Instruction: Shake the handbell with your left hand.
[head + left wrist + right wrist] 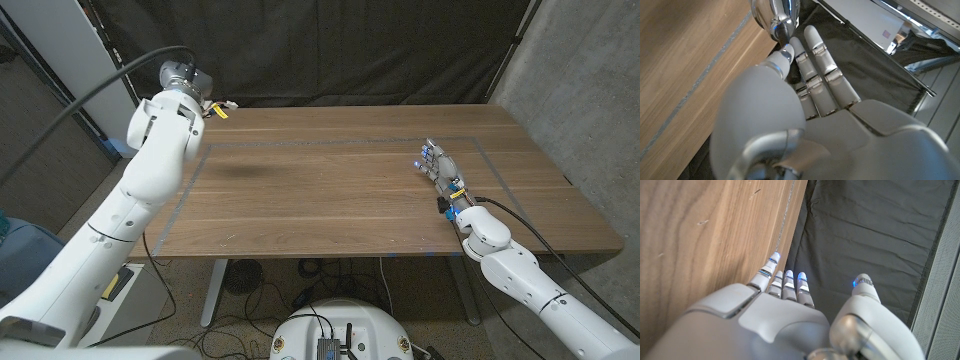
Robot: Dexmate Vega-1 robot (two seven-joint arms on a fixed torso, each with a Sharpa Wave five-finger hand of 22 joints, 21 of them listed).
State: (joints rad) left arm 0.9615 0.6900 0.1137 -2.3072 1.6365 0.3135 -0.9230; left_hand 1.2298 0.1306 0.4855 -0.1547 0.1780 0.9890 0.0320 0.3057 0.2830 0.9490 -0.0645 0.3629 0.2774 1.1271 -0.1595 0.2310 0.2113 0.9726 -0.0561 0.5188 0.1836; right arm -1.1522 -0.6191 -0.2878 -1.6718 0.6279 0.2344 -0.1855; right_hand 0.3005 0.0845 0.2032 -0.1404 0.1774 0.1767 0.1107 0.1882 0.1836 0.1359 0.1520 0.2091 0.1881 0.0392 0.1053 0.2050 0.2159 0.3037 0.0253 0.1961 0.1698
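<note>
- My left hand (pixel 805 115) is raised above the far left corner of the wooden table (pixel 350 190), and my fingers (pixel 822 60) and thumb are pinched on the handbell (pixel 180 75).
- From my left wrist, the bell's shiny silver body (pixel 774 12) sits just past my fingertips, with its narrow neck caught between thumb tip and fingers.
- From my head, the bell is hidden, and my left hand shows as a small grey shape at the top of my white forearm; my own arm covers most of the hand there.
- Something small with yellow and white parts (pixel 220 108) shows at my left wrist, near the table's far edge; I cannot tell what it is.
- My right hand (pixel 441 172) hovers over the right side of the table, well apart from the bell, fingers straight and spread, holding nothing, with small blue lights at the fingertips.
- A thin grey line (pixel 330 145) is marked on the tabletop as a rectangle.
- A dark curtain (pixel 330 50) hangs behind the table.
</note>
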